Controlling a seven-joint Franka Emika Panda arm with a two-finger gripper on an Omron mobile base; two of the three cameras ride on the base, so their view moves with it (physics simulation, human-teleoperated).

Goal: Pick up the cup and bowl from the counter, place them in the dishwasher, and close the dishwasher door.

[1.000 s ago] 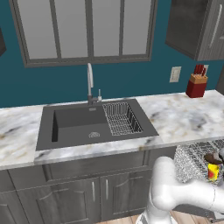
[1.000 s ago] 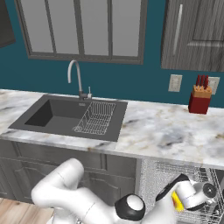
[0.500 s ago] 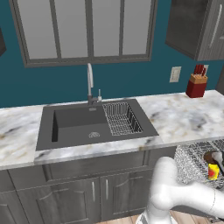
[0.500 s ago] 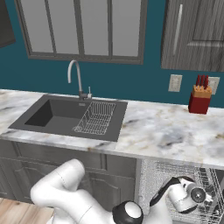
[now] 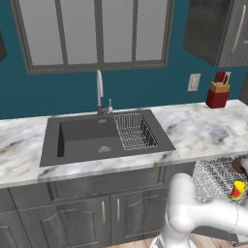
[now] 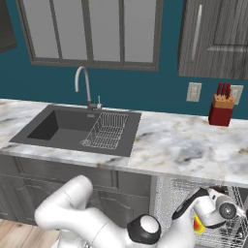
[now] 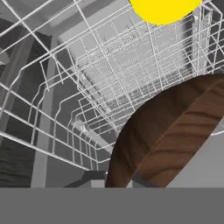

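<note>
Bowl point(image 7: 168, 135): dark brown, large and close in our hand view, low over the dishwasher rack point(image 7: 87, 78), likely for release.
Cup point(image 5: 238, 189): yellow, already in the rack.
Claw: reaching into the dishwasher; we cannot tell how far its fingers are apart, or whether they grip the bowl.
Surface point(image 6: 184, 145): neither dish remains on it.

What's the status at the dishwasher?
Gripper over rack, fingers unseen. Bowl close under hand, above rack. Cup in rack. Nothing blocking.
</note>
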